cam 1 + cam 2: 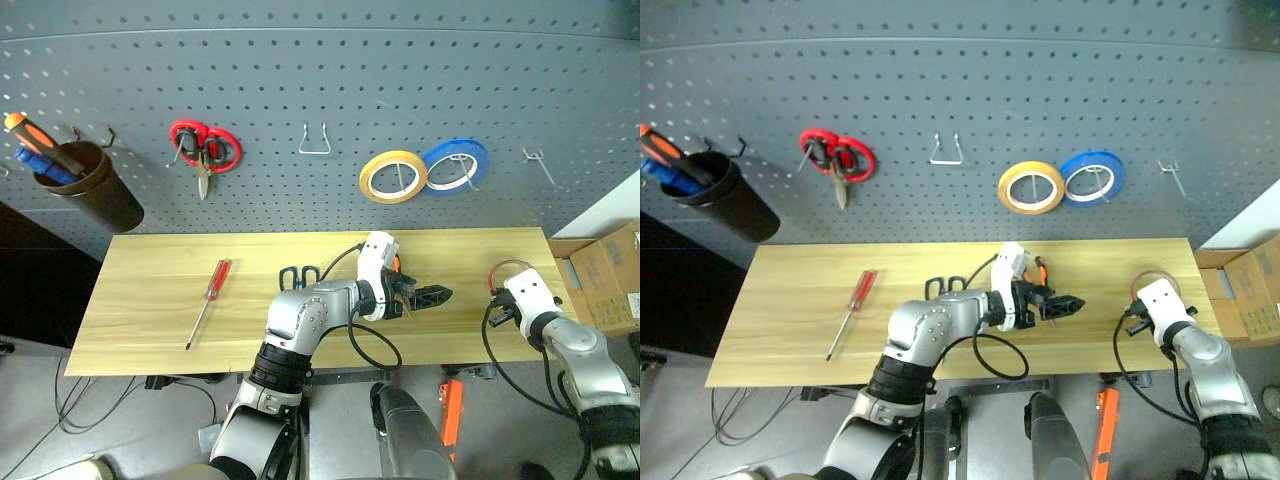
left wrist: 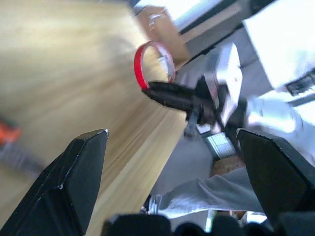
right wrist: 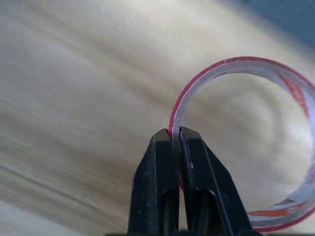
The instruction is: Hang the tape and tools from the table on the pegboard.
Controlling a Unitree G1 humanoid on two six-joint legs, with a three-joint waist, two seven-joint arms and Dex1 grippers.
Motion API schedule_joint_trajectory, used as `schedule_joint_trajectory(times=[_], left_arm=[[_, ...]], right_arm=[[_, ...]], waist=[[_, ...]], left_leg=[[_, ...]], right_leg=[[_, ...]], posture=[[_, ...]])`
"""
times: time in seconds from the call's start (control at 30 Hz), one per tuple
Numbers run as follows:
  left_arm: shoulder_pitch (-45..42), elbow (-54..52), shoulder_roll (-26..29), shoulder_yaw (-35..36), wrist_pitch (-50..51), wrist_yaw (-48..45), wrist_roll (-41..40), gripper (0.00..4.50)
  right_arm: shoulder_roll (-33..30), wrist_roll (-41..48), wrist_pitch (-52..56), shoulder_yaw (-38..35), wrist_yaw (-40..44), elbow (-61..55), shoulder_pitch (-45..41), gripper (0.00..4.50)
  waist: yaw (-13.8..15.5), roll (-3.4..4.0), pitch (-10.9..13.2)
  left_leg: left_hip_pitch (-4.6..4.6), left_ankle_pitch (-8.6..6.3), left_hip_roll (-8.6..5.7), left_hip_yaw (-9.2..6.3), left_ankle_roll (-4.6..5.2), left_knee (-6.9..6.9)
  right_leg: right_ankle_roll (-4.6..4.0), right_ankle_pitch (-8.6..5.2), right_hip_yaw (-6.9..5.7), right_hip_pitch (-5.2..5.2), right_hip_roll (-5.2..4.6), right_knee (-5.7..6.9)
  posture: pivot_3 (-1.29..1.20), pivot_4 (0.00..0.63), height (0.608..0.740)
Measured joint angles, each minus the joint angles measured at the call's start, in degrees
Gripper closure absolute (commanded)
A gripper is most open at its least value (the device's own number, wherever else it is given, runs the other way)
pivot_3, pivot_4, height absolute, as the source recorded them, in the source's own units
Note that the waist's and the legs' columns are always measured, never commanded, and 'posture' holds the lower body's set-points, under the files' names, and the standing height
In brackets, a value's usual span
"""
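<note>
On the light wooden table point(image 1: 150, 300) lie the slim red-handled screwdriver point(image 1: 209, 301) at the left and the dark-handled scissors point(image 1: 299, 275) near the middle. The orange-handled pliers point(image 1: 397, 262) are partly hidden behind my left wrist. My left gripper point(image 1: 430, 296) hovers open over the table's middle right, holding nothing. At the table's right end my right gripper point(image 3: 173, 133) is shut on the rim of the thin red tape point(image 3: 246, 60), also the red tape point(image 1: 507, 266), which stands up on edge. The pegboard point(image 1: 320, 70) rises behind the table.
On the pegboard hang red-handled scissors point(image 1: 205, 150), a yellow roll point(image 1: 370, 186) and a blue roll point(image 1: 480, 152). Bare hooks point(image 1: 315, 140) sit between them and at the right point(image 1: 540, 165). A dark cup point(image 1: 95, 190) with tools hangs left. A cardboard box point(image 1: 605, 275) stands beside the table's right end.
</note>
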Motion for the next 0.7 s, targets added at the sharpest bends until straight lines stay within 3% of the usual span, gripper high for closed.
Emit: schedule_joint_trajectory(times=[0.1, 0.2, 0.37, 0.7], left_arm=[[-1.57, -4.46, 0.59, 3.87, 2.37, -2.46, -5.89, 0.00], [-4.09, -6.19, 0.96, 7.61, 4.49, -3.29, -10.54, 0.00], [-9.23, -4.44, 1.88, 11.78, 4.03, -2.83, -12.67, 0.00], [-10.63, 1.69, 1.76, 10.66, -2.49, -2.77, -10.13, 0.00]], right_arm=[[5.50, -2.76, 0.62, -0.92, -6.62, -14.46, 4.63, 4.49], [7.69, -5.90, 0.02, -0.94, -11.30, -17.75, 3.61, 4.49], [7.96, -8.74, -3.35, -2.18, -17.13, -13.49, -3.97, 4.49], [6.07, -7.70, -11.29, -3.63, -19.14, 4.30, -17.15, 4.49]], waist=[[-0.33, 0.05, -0.04], [-0.77, 0.04, -0.18], [-0.95, -0.06, -0.78], [-0.85, 0.02, -1.75]], left_leg=[[0.02, 0.10, 0.08, -0.11, -0.17, -0.01], [-0.02, 0.11, 0.03, -0.10, -0.16, 0.21], [-0.30, 0.06, -0.02, -0.14, -0.06, 0.72], [-0.30, 0.07, -0.02, -0.14, -0.05, 0.71]], right_leg=[[-0.03, 0.02, -0.11, -0.02, 0.10, 0.09], [0.01, 0.11, -0.10, 0.03, 0.06, 0.06], [0.14, 0.31, -0.11, 0.05, 0.04, -0.02], [-0.08, 0.46, -0.11, 0.05, 0.04, 0.02]], posture=[[-0.14, 0.246, 0.740], [-0.13, 0.226, 0.740], [-0.12, 0.199, 0.740], [-0.10, 0.157, 0.740]])
